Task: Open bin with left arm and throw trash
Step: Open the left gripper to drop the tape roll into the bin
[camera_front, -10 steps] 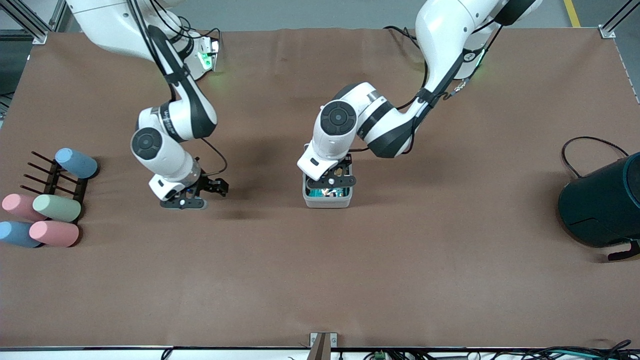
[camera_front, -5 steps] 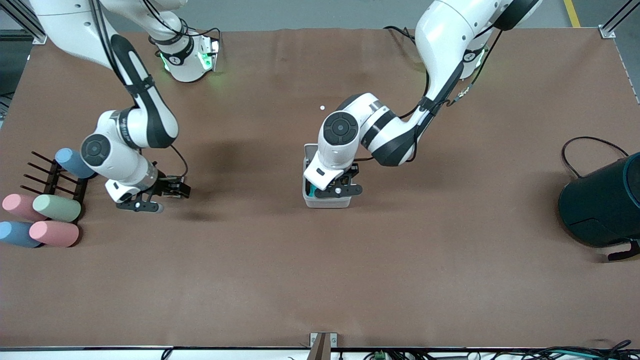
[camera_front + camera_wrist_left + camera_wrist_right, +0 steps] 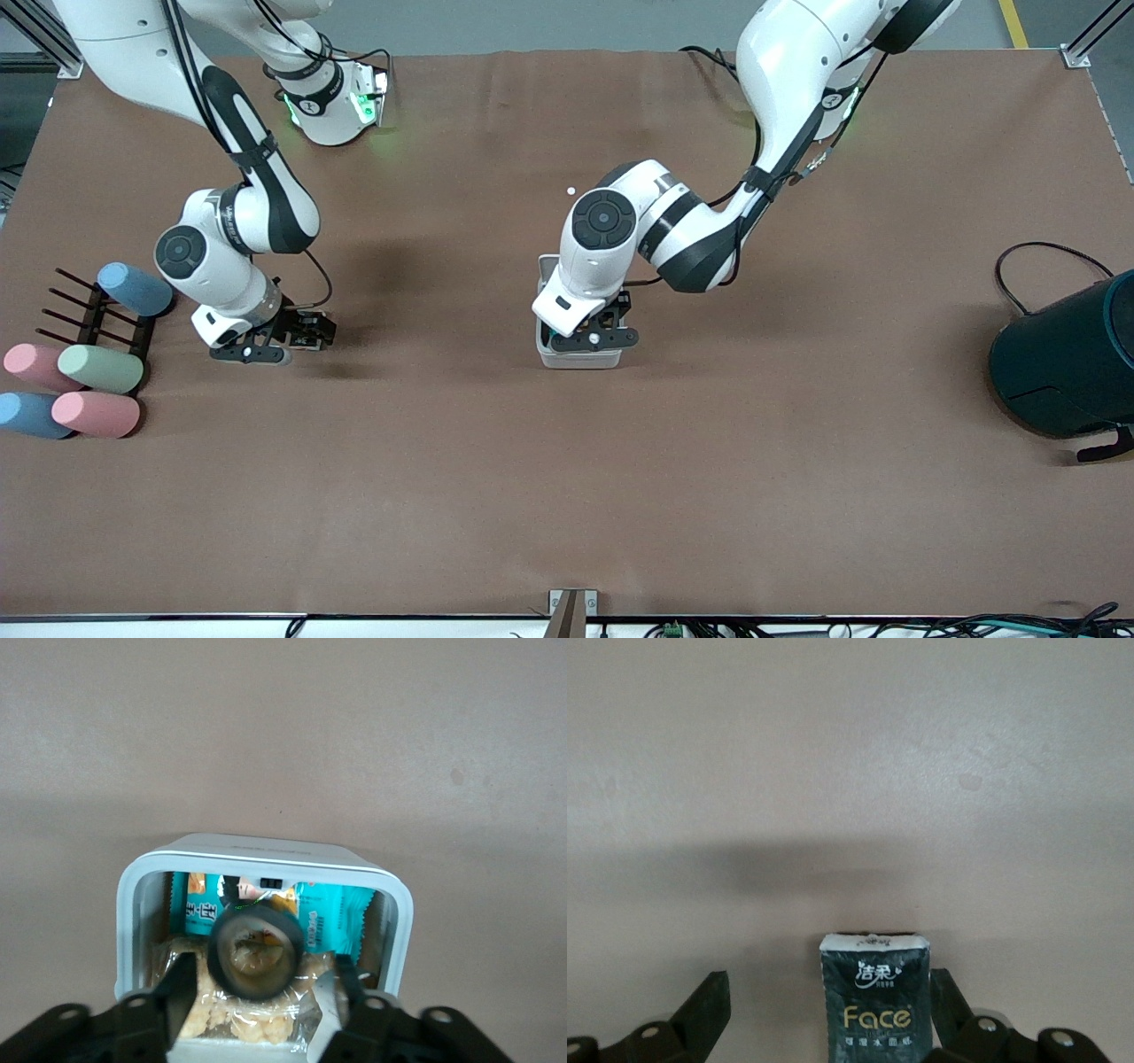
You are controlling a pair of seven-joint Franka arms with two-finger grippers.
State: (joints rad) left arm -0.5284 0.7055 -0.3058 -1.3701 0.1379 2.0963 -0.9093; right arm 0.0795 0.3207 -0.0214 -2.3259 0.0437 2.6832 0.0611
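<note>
The white bin (image 3: pixel 578 361) stands mid-table with its lid (image 3: pixel 547 268) raised. My left gripper (image 3: pixel 592 339) hangs open just above it. In the left wrist view the bin (image 3: pixel 399 920) is open; the dark tape ring (image 3: pixel 257 952) lies on teal and clear wrappers between the spread left gripper (image 3: pixel 261 967) fingers, untouched. My right gripper (image 3: pixel 257 352) is low over the table toward the right arm's end. In the right wrist view the black packet (image 3: pixel 874 1001) lies between the open right gripper (image 3: pixel 828 981) fingers. The packet is hidden in the front view.
A rack (image 3: pixel 97 310) with several pastel cylinders (image 3: pixel 97 368) sits at the right arm's end. A large dark teal cylinder (image 3: pixel 1063 363) with a black cable (image 3: pixel 1019 257) stands at the left arm's end. A small white speck (image 3: pixel 571 190) lies on the brown mat.
My right gripper has swung from between the rack and the bin toward the right arm's end and settled low beside the rack. My left gripper has shifted slightly over the bin and covers more of its contents.
</note>
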